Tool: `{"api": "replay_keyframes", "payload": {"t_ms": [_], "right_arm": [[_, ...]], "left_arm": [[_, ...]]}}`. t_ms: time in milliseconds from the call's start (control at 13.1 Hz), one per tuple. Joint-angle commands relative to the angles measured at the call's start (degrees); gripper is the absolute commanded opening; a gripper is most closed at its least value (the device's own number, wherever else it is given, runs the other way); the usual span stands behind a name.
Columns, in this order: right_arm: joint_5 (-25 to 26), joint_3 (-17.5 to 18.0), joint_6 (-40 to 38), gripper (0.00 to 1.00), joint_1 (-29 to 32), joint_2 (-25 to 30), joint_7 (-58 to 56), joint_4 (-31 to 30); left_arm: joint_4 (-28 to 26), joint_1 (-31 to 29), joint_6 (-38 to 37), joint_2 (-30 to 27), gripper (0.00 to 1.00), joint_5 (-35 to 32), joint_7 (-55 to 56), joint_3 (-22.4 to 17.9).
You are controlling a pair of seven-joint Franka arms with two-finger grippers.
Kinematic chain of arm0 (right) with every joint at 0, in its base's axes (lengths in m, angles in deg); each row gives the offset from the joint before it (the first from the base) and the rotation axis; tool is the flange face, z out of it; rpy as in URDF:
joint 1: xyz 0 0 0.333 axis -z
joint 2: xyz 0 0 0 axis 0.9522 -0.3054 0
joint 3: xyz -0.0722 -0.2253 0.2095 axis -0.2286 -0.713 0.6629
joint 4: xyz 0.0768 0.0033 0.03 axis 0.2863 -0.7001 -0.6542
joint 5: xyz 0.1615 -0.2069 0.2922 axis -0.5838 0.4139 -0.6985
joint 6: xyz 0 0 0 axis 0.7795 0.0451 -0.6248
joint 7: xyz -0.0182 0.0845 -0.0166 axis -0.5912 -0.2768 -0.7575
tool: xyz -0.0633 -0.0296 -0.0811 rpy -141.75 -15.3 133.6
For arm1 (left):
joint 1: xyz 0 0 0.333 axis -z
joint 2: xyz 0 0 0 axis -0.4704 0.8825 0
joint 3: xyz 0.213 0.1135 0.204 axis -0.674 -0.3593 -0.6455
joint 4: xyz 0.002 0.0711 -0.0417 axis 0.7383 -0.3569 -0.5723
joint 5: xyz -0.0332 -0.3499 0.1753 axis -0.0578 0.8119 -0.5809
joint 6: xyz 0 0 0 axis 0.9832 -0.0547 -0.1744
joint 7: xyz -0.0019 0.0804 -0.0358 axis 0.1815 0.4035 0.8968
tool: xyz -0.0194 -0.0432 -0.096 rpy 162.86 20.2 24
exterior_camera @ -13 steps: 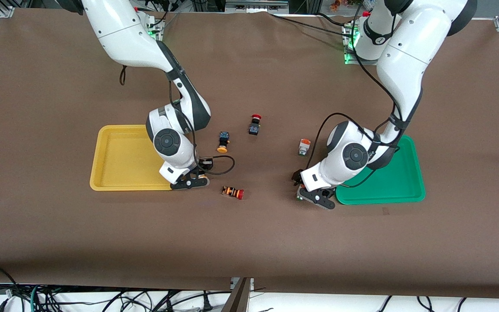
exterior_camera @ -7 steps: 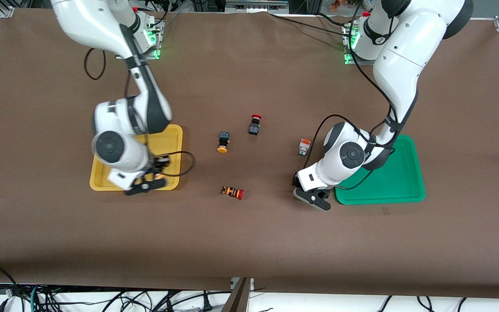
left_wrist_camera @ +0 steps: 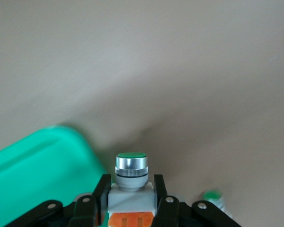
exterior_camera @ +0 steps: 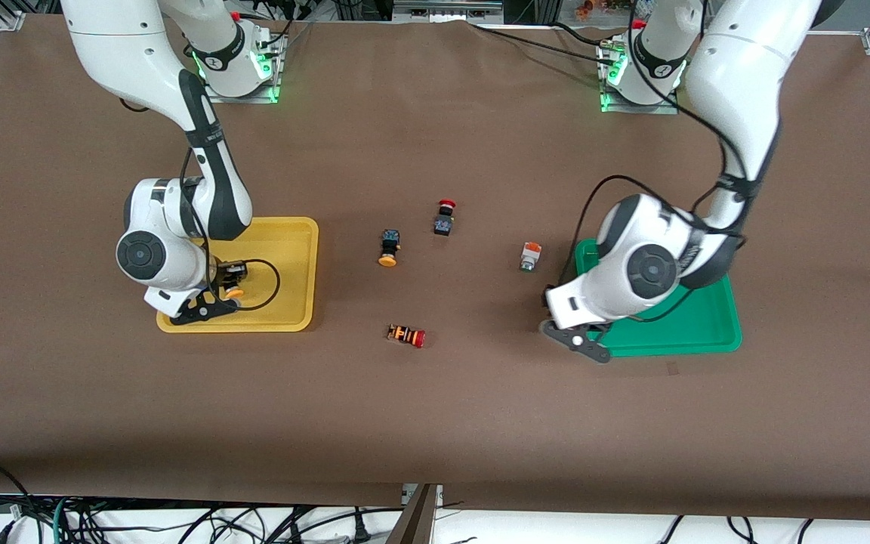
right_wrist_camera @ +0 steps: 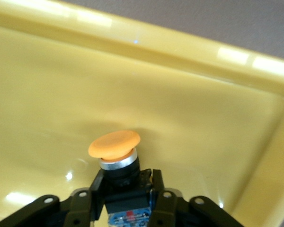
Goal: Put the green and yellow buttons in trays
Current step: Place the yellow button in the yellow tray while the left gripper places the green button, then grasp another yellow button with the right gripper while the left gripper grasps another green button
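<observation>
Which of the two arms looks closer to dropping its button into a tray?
The right. Its tool holds the yellow button over the yellow tray; the left tool is just reaching the green tray.

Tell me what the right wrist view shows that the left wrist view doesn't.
Only the right wrist view shows the right gripper shut on a yellow button over the yellow tray. Only the left wrist view shows the left gripper shut on a green button by the green tray, with a second green button on the table. Both show a gripped button near its matching tray.
</observation>
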Motion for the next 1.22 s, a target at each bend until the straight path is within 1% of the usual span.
{"api": "replay_keyframes", "payload": {"t_ms": [0, 76, 153, 229, 305, 381, 458, 534, 610, 686, 839, 915, 1068, 1144], "right_arm": [[-2.94, 0.63, -2.30, 0.63, -0.42, 4.24, 1.01, 0.00], [-4.00, 0.98, -4.58, 0.65, -0.77, 4.33, 3.55, 1.93], [-4.01, 0.98, -7.21, 0.67, -1.82, 4.24, 6.97, 4.12], [-4.09, 0.98, -9.33, 0.67, -3.40, 4.24, 10.83, 6.06], [-4.36, 0.98, -10.48, 0.67, -5.50, 4.16, 16.17, 7.38], [-4.88, 0.98, -10.49, 0.67, -8.04, 4.07, 21.80, 7.83], [-6.28, 0.98, -10.49, 0.67, -10.68, 3.63, 27.33, 8.53], [-7.68, 0.98, -10.14, 0.67, -13.23, 3.28, 32.61, 8.97], [-9.61, 0.98, -9.53, 0.67, -15.43, 2.32, 37.71, 9.15], [-11.98, 0.98, -8.13, 0.67, -17.71, 1.09, 41.33, 9.24], [-16.20, 0.98, -4.71, 0.71, -21.50, -0.93, 46.61, 8.98], [-16.66, 0.98, -2.25, 0.71, -23.87, -2.16, 49.16, 8.98], [-16.75, 0.98, 0.92, 0.71, -25.90, -3.83, 51.47, 8.63], [-16.84, 0.98, 2.07, 0.71, -26.69, -4.71, 51.99, 8.54]], "left_arm": [[-2.17, -5.53, -3.89, 0.48, 0.00, -4.77, -6.05, 0.22], [-2.53, -6.07, -3.89, 1.79, 0.00, -6.37, -6.16, 0.22], [-3.32, -6.25, -3.63, 2.24, 0.01, -7.69, -6.07, 0.22], [-3.67, -6.43, -3.63, 2.33, 0.18, -8.23, -5.37, 0.13], [-3.76, -6.26, -3.71, 2.07, 0.94, -8.23, -4.76, 0.22], [-3.59, -6.25, -4.32, 1.37, 1.00, -8.23, -4.40, 0.65], [-3.67, -5.91, -4.68, 0.15, 1.00, -8.14, -4.31, 1.09], [-3.76, -5.29, -5.12, -1.17, 1.00, -7.88, -3.61, 2.40], [-3.59, -4.94, -6.25, -1.62, 1.00, -7.44, -0.39, 3.89], [-3.76, -4.94, -6.70, -1.79, 1.00, -7.44, 4.78, 6.35], [-5.16, -4.85, -6.62, -1.71, 1.00, -7.26, 13.05, 10.57], [-5.43, -4.07, -6.27, -1.10, 1.00, -7.26, 18.92, 12.50], [-7.09, -1.08, -6.26, -1.18, 1.00, -7.53, 27.56, 12.87], [-8.93, -0.90, -4.87, -1.09, 1.00, -8.05, 29.16, 12.87]]}}
